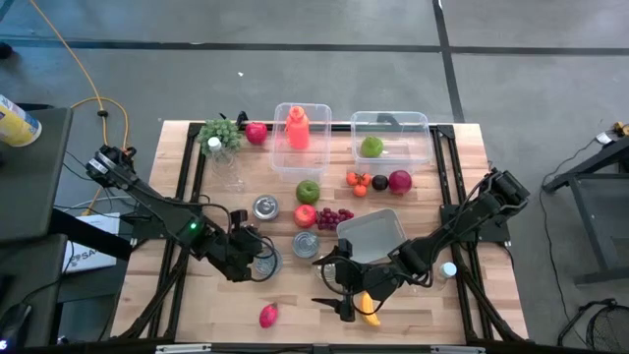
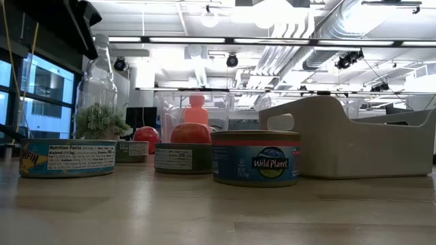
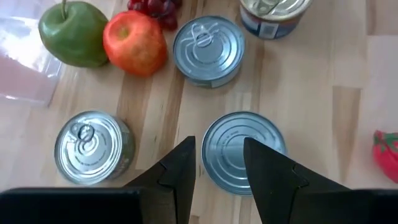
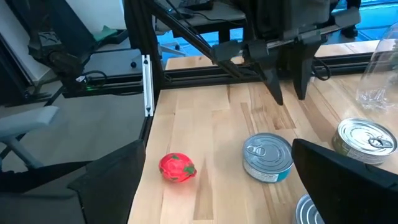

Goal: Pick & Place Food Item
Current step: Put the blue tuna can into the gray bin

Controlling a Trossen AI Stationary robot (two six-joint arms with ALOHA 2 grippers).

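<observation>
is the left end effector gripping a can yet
No, the left end effector hangs open above a silver can, its fingers clear of the lid.

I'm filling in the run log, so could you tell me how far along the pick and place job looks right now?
Done: a green apple already lies in the clear bin. In hand: the left gripper hovers open over a can; the right gripper is beside the banana, holding nothing visible. Left: the dragon fruit, other cans and fruit are on the table.
</observation>
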